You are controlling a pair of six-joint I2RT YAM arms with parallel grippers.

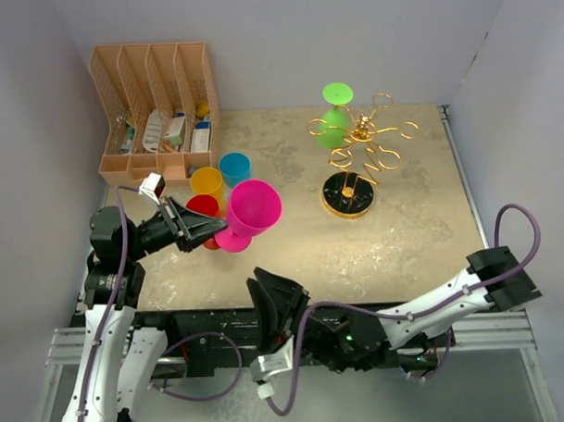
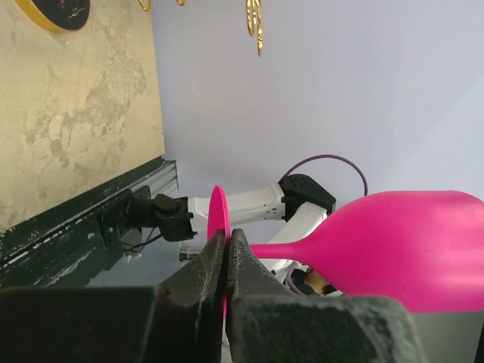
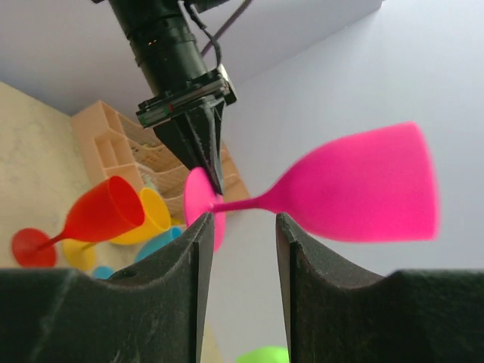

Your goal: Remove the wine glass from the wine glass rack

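Left pincer (image 2: 227,251) grips the pink wine glass (image 1: 254,208) near the counter's (image 1: 412,227) left edge; right pincer (image 3: 240,233) gapes. Seems freed; next wants an upright set-down.

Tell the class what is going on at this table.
The left gripper pinches the pink wine glass by its foot, holding it in the air. The right gripper is open, holding nothing. A green glass hangs on the gold rack. A red glass, a yellow glass and a blue glass sit nearby.
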